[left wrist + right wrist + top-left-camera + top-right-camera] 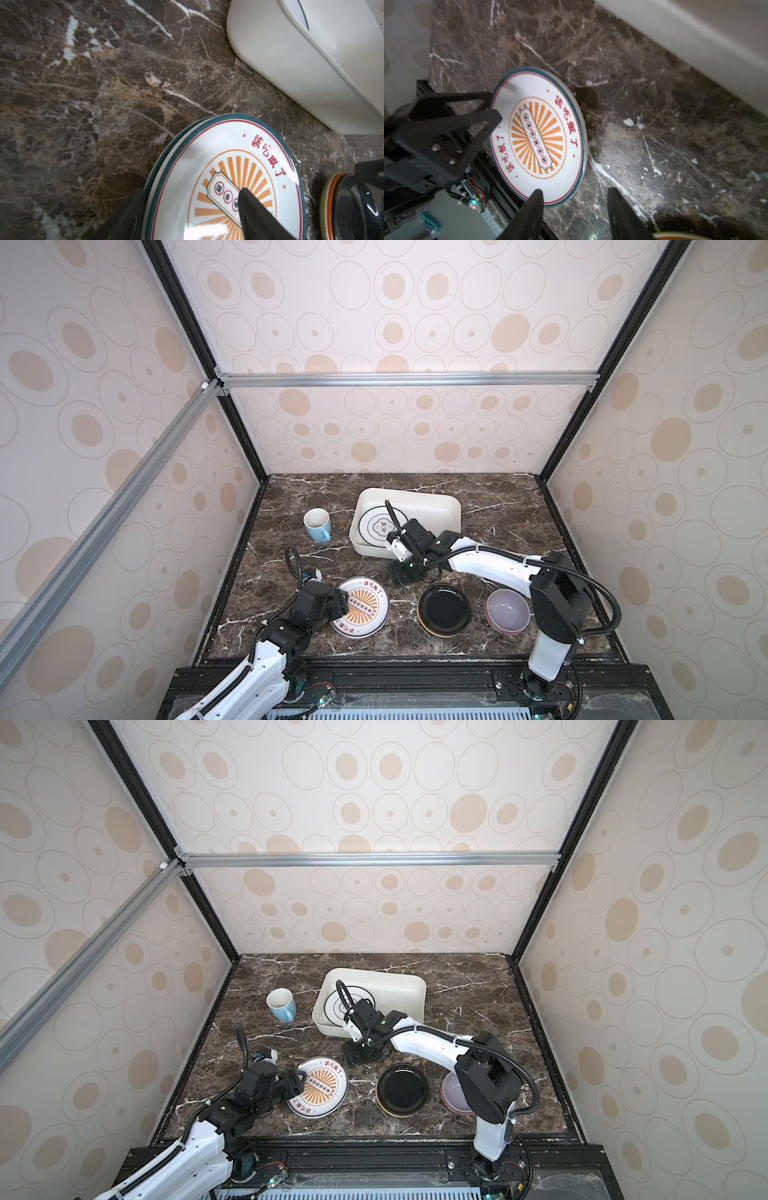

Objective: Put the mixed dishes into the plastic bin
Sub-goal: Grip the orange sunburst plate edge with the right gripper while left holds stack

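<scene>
**Dishes to bin: one in, most out**

Top views. Brown marble table (498,510) inside oval-papered walls. The plastic bin (432,512) holds one ringed plate (370,527). Not yet binned, in both top views: blue mug (316,523), sunburst plate (365,614), black plate (442,610) and lilac bowl (507,610). The last two each sit on another dish. The left fingers (343,600) overlap the sunburst plate's rim. The right fingers (397,576) hang between bin and black plate.

Left wrist. Left fingers (255,212) are spread astride the sunburst plate (207,145) rim, one over its face and one outside the edge. No pinch shows.

Right wrist. Right fingers (533,212) are spread and hold nothing. The sunburst plate (537,128) lies just beyond one tip, with bare table between the two.
</scene>
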Controlling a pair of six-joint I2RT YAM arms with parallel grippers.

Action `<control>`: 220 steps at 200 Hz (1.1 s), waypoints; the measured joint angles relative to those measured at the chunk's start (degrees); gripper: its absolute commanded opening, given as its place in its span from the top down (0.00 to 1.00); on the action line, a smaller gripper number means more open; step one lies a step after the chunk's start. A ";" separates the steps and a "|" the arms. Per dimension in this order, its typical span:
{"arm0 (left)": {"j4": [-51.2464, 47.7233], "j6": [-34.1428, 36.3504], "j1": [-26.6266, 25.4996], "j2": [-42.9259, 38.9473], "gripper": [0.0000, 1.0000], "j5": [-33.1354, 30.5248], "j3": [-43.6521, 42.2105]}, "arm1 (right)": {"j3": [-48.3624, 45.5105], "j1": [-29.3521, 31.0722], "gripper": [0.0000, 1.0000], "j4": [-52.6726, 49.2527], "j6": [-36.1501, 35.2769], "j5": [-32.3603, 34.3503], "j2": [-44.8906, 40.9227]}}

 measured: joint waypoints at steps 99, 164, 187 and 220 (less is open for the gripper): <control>5.95 -2.14 -3.93 4.90 0.47 -0.72 -0.94 | -3.80 -0.04 0.49 6.03 1.86 -0.35 4.15; 8.81 -2.71 -5.35 9.66 0.55 -0.09 -1.75 | -3.39 -0.17 0.85 6.36 3.13 -1.66 6.19; 8.79 -2.69 -5.40 9.66 0.55 -0.55 -1.75 | -2.34 -0.63 0.87 4.90 2.49 -0.98 5.99; 7.63 -2.60 -5.51 8.83 0.54 -0.79 -1.55 | -1.38 -0.55 0.92 2.67 2.12 0.24 5.31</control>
